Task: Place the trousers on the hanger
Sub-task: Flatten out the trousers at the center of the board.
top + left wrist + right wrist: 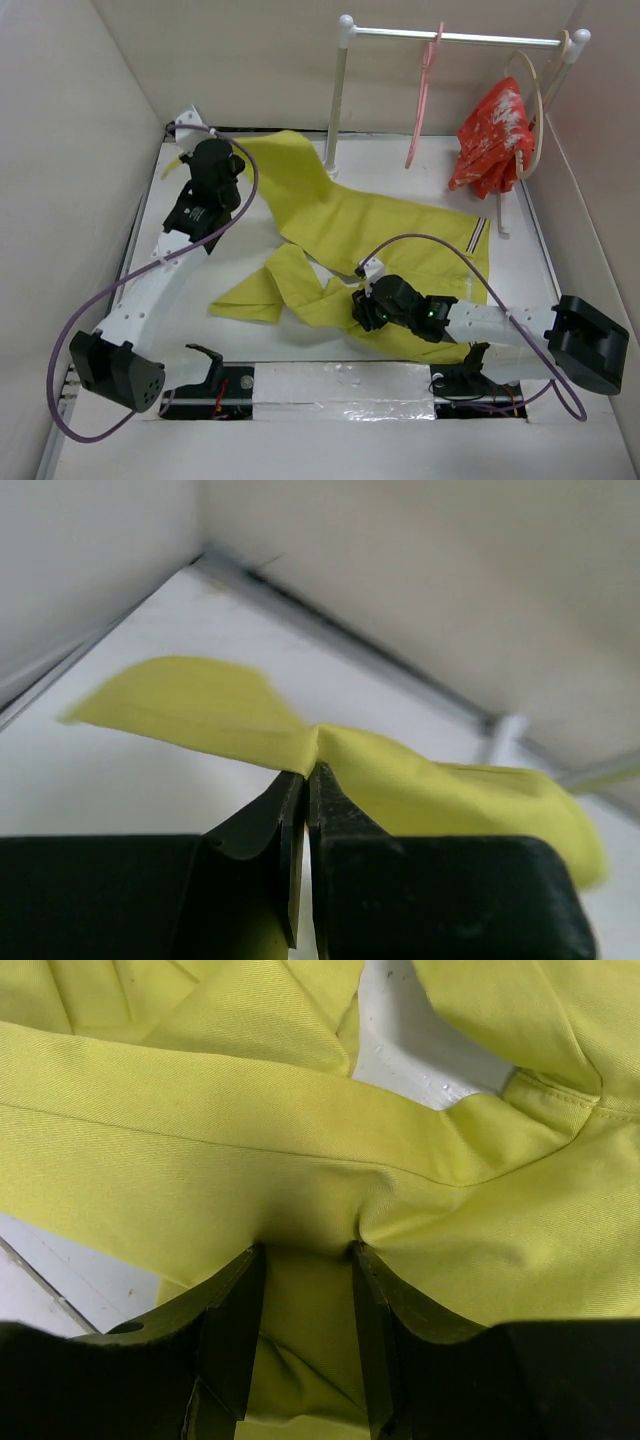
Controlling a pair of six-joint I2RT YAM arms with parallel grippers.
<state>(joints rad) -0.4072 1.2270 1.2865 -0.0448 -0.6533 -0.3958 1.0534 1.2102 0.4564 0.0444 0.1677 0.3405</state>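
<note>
Trousers lie on the bench in front of the hanger, left fingers pressed together on one edge, right fingers parted around a fold.

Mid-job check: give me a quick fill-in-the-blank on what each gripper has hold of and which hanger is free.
1. The left gripper is ____ on an edge of the mustard-yellow cloth trousers.
2. The right gripper is part open around a bunched fold of the ____.
3. On the white rail, the thin plastic hanger that bears no garment is ____ in colour.

Missing words: shut; trousers; pink.
</note>
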